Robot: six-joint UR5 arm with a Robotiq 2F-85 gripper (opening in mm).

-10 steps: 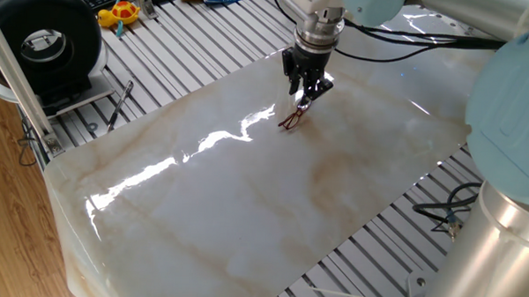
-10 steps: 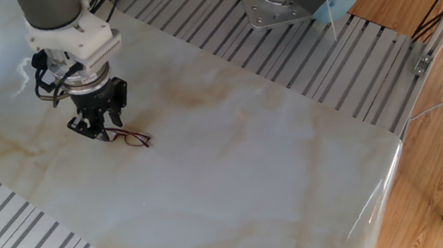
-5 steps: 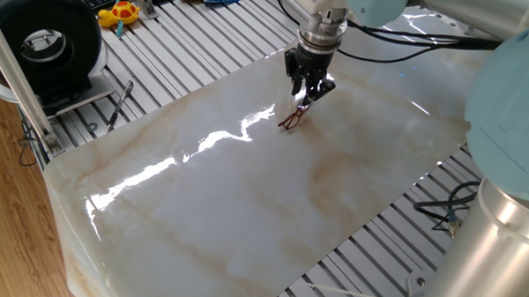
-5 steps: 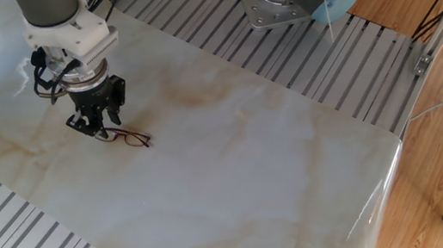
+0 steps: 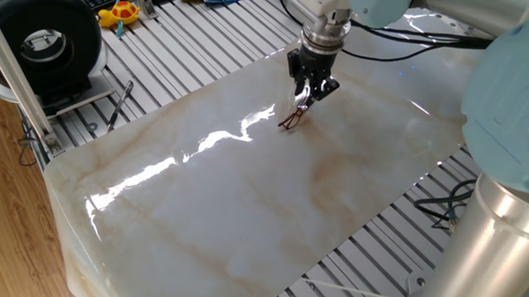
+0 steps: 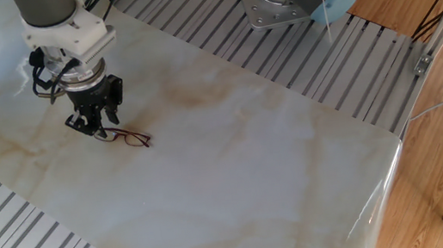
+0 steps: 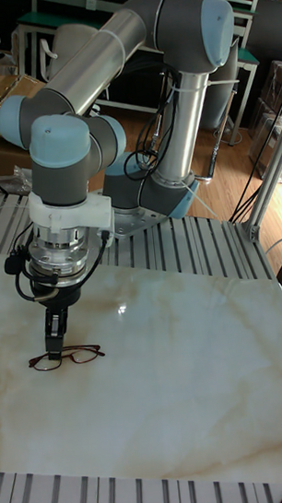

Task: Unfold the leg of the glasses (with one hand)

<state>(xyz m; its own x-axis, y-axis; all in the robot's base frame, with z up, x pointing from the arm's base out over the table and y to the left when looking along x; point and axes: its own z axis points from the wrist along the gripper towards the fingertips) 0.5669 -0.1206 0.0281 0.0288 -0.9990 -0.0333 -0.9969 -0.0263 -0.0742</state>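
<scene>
Glasses (image 7: 68, 357), one small pair with thin dark reddish-purple wire rims and clear lenses, lie on your pale marble-patterned tabletop (image 6: 238, 182), with the single black two-finger gripper (image 7: 55, 344) right above their left end in the tall view. You can see its fingertips down at the frame, partly open, but whether they pinch an arm of the glasses is too small to tell. In one fixed view the gripper (image 5: 304, 99) hangs over the far part of the slab, glasses (image 5: 290, 120) just below it. Beyond the slab, on the ribbed metal bench, you have one dark pen-like tool (image 5: 120, 105), one black round fan housing (image 5: 46, 37) and one yellow toy (image 5: 120, 14).
</scene>
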